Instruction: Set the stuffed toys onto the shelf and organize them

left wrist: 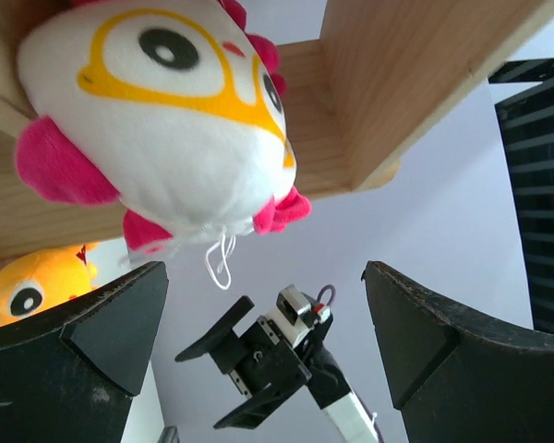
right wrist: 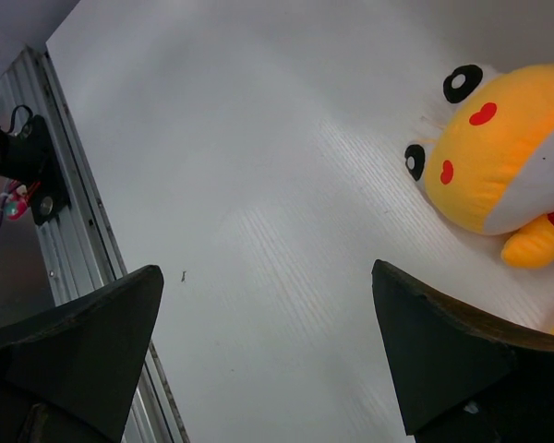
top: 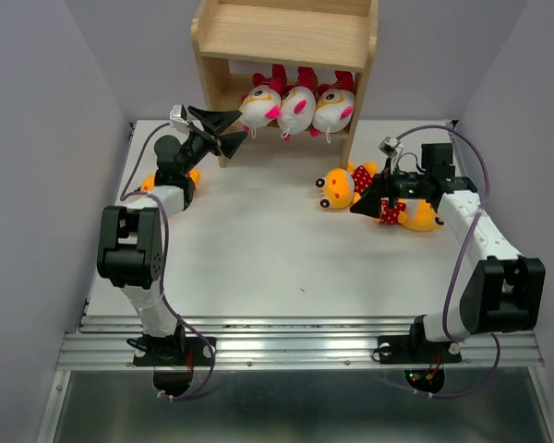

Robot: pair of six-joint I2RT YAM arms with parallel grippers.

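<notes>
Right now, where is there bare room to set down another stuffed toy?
Free: the shelf's top board, and the table's middle from the shelf front to the near rail. Crowded: the lower tier, filled side by side by three white toys; two yellow toys flank the right gripper.

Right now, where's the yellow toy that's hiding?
In the top view, the yellow toy lies left on the table, half hidden behind the left arm, near the shelf.
</notes>
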